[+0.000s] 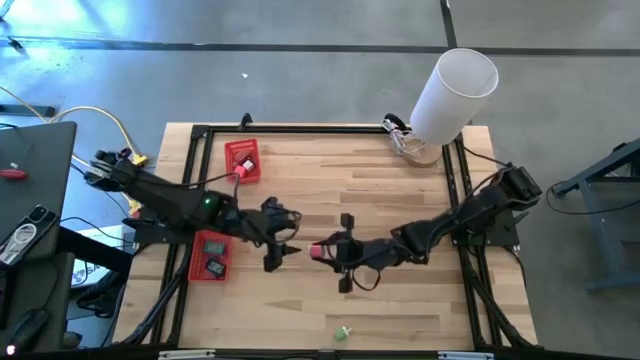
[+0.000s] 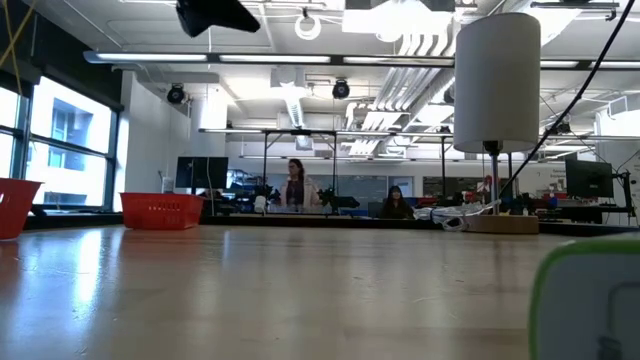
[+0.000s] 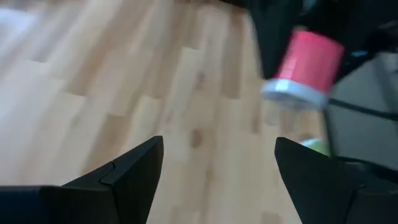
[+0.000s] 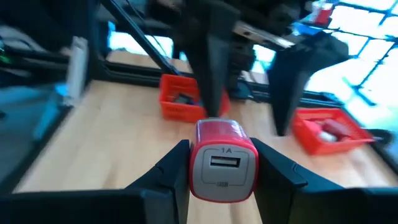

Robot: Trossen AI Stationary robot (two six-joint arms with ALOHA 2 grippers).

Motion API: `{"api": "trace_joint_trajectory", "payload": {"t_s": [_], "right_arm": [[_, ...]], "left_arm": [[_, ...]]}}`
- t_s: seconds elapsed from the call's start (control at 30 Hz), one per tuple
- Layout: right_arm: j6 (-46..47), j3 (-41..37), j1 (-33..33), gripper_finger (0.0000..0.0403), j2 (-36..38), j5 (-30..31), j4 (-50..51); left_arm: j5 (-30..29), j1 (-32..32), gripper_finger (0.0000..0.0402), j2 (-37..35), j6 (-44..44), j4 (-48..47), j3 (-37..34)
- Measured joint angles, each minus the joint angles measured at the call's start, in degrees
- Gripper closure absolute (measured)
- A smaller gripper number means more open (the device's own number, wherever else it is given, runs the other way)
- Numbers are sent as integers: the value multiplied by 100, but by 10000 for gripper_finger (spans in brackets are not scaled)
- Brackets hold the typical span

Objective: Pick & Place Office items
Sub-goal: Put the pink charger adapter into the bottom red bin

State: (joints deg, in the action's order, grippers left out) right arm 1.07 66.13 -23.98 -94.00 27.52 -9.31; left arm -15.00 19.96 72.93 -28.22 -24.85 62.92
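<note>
Two red mesh baskets sit on the wooden desk, along with one tall white cylinder. There is one red blocky charger plug and one small green piece. Two dark robot arms are present.

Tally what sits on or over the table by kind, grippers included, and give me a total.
Red mesh baskets: 2, one at the far side, one under the left arm
Big white cylinder: 1
Red USB charger block: 1, held by the right gripper
Small green piece: 1, near the front edge
Grippers: 2, the left gripper open and facing the right one
Total: 7
</note>
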Motion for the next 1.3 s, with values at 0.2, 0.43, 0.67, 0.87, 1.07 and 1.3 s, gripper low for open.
{"api": "trace_joint_trajectory", "payload": {"t_s": [0.2, 0.43, 0.67, 0.87, 1.07, 1.3], "right_arm": [[-323, 86, -190, 283, 0, 532, 193], [-908, 86, -270, 283, 0, 571, 88], [-1364, 86, -302, 283, 0, 711, -107], [-1824, 86, -317, 283, 0, 709, -326], [-2406, 86, -313, 283, 0, 805, -708], [-2536, 86, -287, 283, 0, 973, -728]], "left_arm": [[1401, -281, 103, 14, -36, 661, 0], [2080, -476, 103, 14, -432, 1025, 0], [2110, -669, 103, 14, -1089, 1536, 0], [2430, -850, 103, 41, -1584, 1780, 0], [2986, -1006, 103, 285, -2064, 1895, 2], [3380, -1011, 103, 511, -2202, 2423, 2]]}}
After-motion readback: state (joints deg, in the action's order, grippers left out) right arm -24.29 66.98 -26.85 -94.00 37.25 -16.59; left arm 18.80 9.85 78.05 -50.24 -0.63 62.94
